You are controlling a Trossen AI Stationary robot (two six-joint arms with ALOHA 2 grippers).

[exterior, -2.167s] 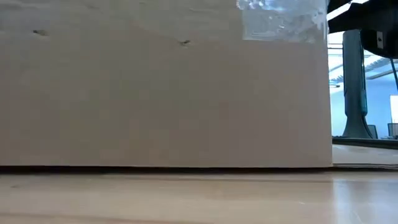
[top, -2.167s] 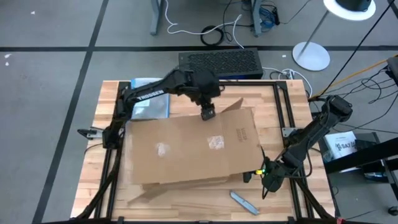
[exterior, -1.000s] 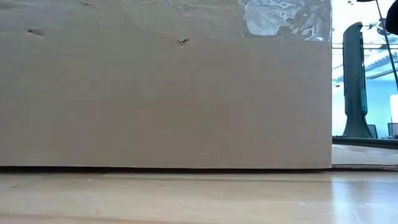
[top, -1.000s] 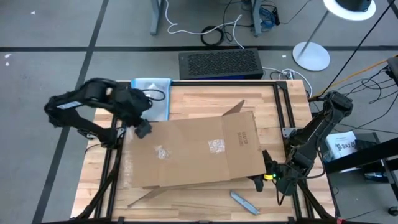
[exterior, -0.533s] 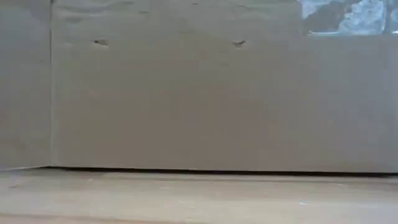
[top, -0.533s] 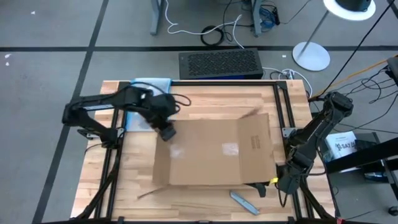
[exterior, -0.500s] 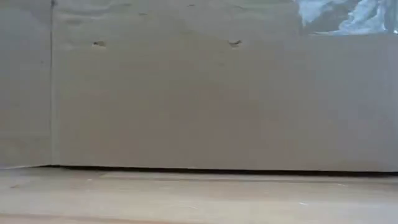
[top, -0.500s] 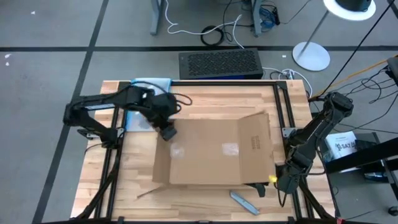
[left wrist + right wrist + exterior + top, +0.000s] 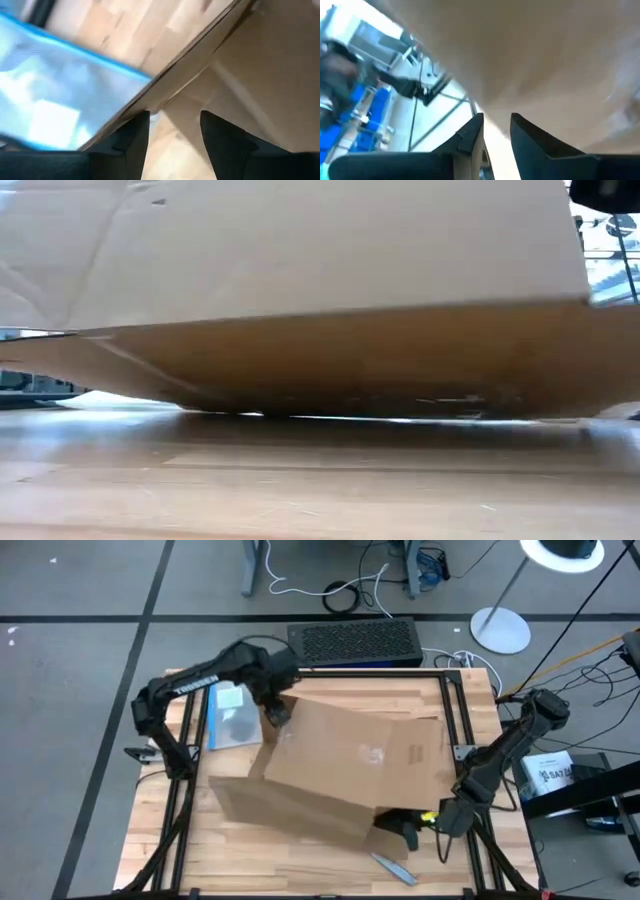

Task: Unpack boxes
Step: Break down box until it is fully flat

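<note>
The brown cardboard box (image 9: pixel 350 755) stands tipped in the middle of the table. Its near side is raised and its underside (image 9: pixel 330 360) shows in the low view, while a far part of the bottom rests on the wood. My left gripper (image 9: pixel 275 715) points down at the box's far-left top corner, its fingers apart. My right gripper (image 9: pixel 398 828) reaches in almost level under the box's near-right corner, its fingers close together at cardboard. My left gripper stands at the box's far-left top corner, from above. The cardboard's top edge (image 9: pixel 165 95) runs slanting to its fingers (image 9: pixel 132 132), one finger beside the edge and one over the cardboard. No pinch shows. My right gripper meets a cardboard edge (image 9: pixel 487 107) at the box's near-right bottom corner, coming almost level from the table's right. The cardboard reaches only to the finger ends. From above the box hides the place. The raised box hangs over the gripper.
A clear pouch with a blue edge (image 9: pixel 232 720) lies flat at the table's far left, beside my left gripper. A grey cutter (image 9: pixel 388 862) lies near the front edge. The black grille-topped unit (image 9: pixel 352 642) stands beyond the far edge. Bare wood (image 9: pixel 400 690) shows at the far right.
My left gripper has swept from the box's left edge toward the table's right, then toward the far edge, sinking and rolling. The box has slid right and turned, and its near side has tipped up off the table. My right gripper has stayed at the near-right corner.
</note>
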